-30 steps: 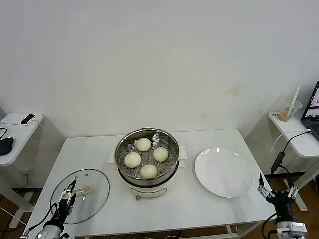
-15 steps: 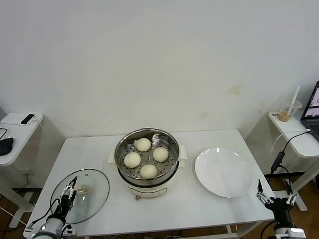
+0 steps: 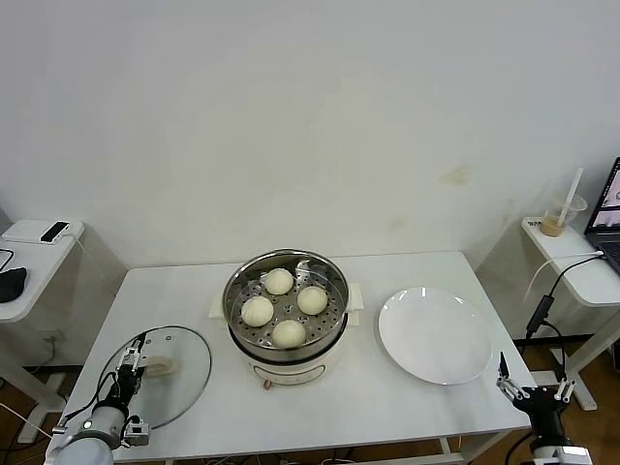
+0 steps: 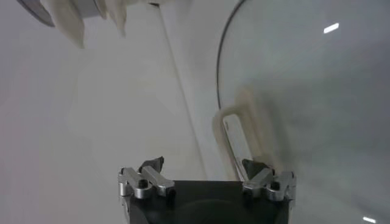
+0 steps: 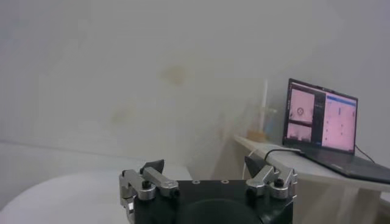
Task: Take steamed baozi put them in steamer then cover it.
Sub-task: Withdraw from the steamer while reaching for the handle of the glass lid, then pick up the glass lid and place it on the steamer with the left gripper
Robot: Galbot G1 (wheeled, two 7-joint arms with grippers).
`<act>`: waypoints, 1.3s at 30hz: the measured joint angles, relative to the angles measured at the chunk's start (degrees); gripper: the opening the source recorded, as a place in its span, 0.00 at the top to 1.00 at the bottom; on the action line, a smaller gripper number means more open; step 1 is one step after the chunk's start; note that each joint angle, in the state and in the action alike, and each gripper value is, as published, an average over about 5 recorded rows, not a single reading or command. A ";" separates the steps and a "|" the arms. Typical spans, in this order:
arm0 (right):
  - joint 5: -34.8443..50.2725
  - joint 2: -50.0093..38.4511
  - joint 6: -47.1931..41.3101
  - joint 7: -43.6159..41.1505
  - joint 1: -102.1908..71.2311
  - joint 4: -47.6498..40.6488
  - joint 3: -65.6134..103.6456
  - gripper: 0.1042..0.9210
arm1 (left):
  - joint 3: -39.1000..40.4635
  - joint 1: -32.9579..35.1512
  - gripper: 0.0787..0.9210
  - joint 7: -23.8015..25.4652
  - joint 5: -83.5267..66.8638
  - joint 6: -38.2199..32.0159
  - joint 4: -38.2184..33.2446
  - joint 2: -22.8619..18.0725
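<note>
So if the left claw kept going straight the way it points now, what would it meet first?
Most likely the pale handle of the glass cover: the open left claw points at it from close by, though depth is hard to judge.

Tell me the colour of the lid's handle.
Pale cream; the handle on the clear glass lid shows best in the head view.

Left gripper (image 3: 133, 360) lowered — astride cover (image 3: 179, 373) handle.
</note>
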 measured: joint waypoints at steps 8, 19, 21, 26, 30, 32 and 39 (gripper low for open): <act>-0.47 0.17 -0.10 -0.01 -0.10 0.07 -0.50 0.12 | 0.52 -0.96 0.43 -0.02 -2.17 0.01 1.26 -0.83; -1.17 0.09 0.01 -0.17 -0.32 -0.42 -1.15 0.12 | 1.30 -2.85 0.80 0.23 -4.37 0.19 3.07 -1.26; -1.22 0.00 0.00 -0.20 -0.32 -0.41 -1.15 0.12 | 1.38 -3.33 0.87 -0.05 -4.78 0.17 3.55 -1.40; -1.38 -0.18 0.00 -0.25 -0.31 -0.40 -1.13 0.12 | 1.28 -3.81 0.91 -1.05 -6.13 0.00 4.28 -1.88; -1.54 -0.34 0.04 -0.28 -0.24 -0.50 -1.19 0.12 | 0.85 -3.52 0.91 -2.29 -7.38 -0.32 4.14 -2.50; -1.61 -0.45 0.10 -0.28 -0.17 -0.60 -1.27 0.12 | 0.51 -3.23 0.91 -3.11 -7.94 -0.50 3.77 -2.86; -1.92 -1.00 0.56 -0.27 0.07 -1.25 -1.92 0.12 | -1.30 -1.46 0.92 -6.14 -9.62 -1.01 0.83 -4.26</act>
